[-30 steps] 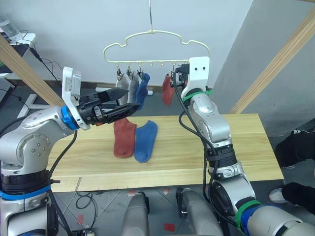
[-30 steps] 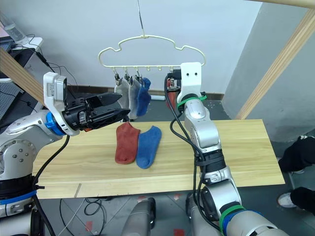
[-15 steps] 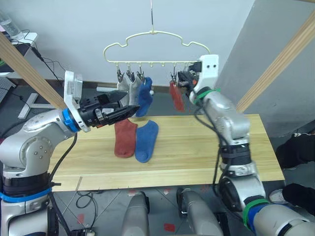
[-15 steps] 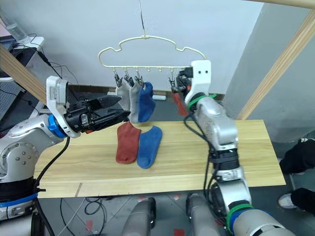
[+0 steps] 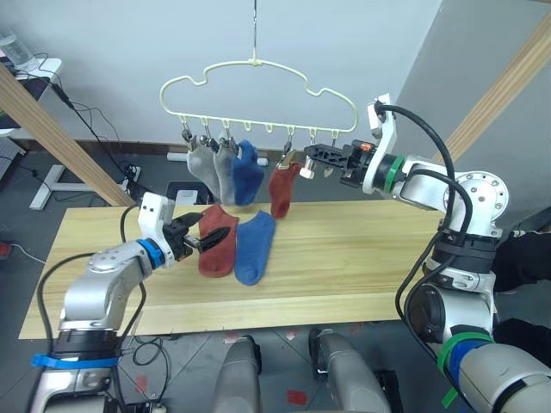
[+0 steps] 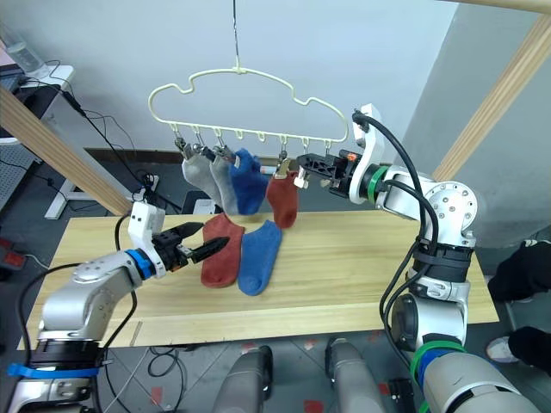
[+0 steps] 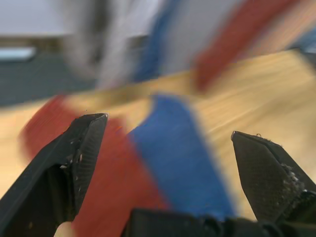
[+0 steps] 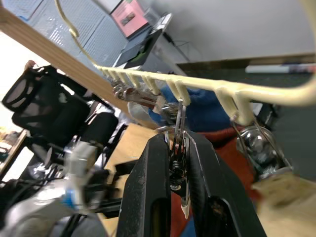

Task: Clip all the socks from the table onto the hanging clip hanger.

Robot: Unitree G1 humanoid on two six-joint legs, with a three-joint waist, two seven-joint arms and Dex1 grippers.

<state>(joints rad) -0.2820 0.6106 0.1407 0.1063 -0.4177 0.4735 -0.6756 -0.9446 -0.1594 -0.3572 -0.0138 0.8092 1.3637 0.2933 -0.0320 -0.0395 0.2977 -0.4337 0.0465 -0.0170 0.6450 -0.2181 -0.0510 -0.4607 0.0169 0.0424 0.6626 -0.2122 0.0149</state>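
Moved the left gripper (image 5: 203,234) down from up by the clip hanger (image 5: 258,67) to the table (image 5: 362,258), fingers spread wide right at the flat red sock (image 5: 217,243) lying next to the flat blue sock (image 5: 254,248). Swung the right gripper (image 5: 312,156) out to the side, pinched tight on a metal clip (image 8: 178,148), with the hung red sock (image 5: 280,191) now dangling by the hung blue sock (image 5: 247,172) and two grey socks (image 5: 211,170). Means four soft little socks up and two left to pick, probably the flat red one next.
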